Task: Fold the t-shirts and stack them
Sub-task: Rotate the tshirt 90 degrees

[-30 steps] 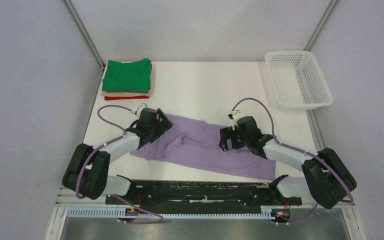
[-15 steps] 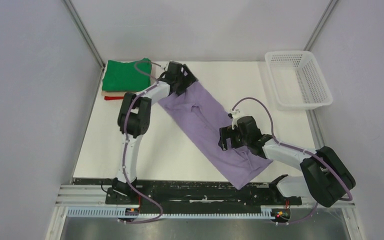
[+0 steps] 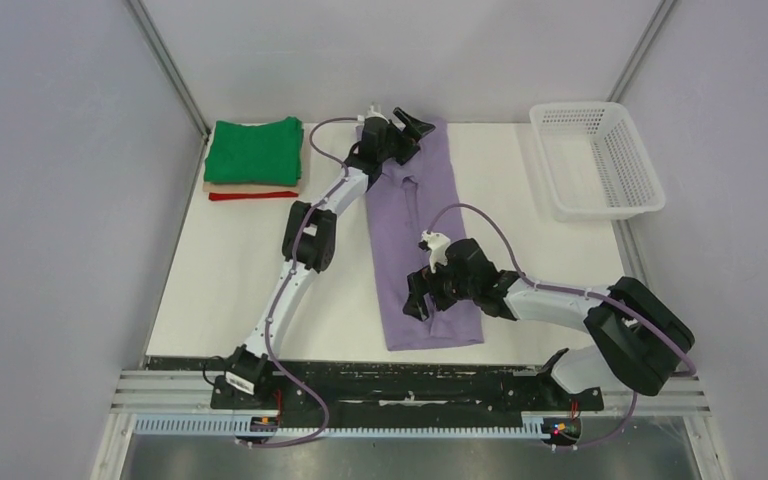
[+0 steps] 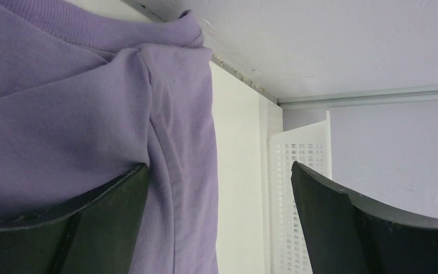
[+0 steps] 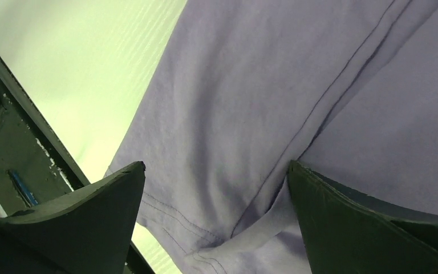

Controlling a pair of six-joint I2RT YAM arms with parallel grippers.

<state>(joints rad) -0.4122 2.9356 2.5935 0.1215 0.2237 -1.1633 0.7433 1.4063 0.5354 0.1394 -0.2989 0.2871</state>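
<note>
The lavender-purple t-shirt lies as a long narrow strip running from the far edge of the table to the near edge. My left gripper is at its far end, open; in the left wrist view one finger rests over the shirt's collar end and the other is in front of the white basket and the wall. My right gripper is open low over the shirt's near part; in the right wrist view both fingers straddle a hem and seam of the shirt. A folded stack sits at far left: green, tan and red.
A white mesh basket stands at the far right, and its wall also shows in the left wrist view. Grey walls close in the far side and left. The black rail runs along the near edge, also seen in the right wrist view.
My left arm has swept from the near left to the far edge, and the shirt has turned with it from lying crosswise to lengthwise. My right gripper has shifted left and nearer.
</note>
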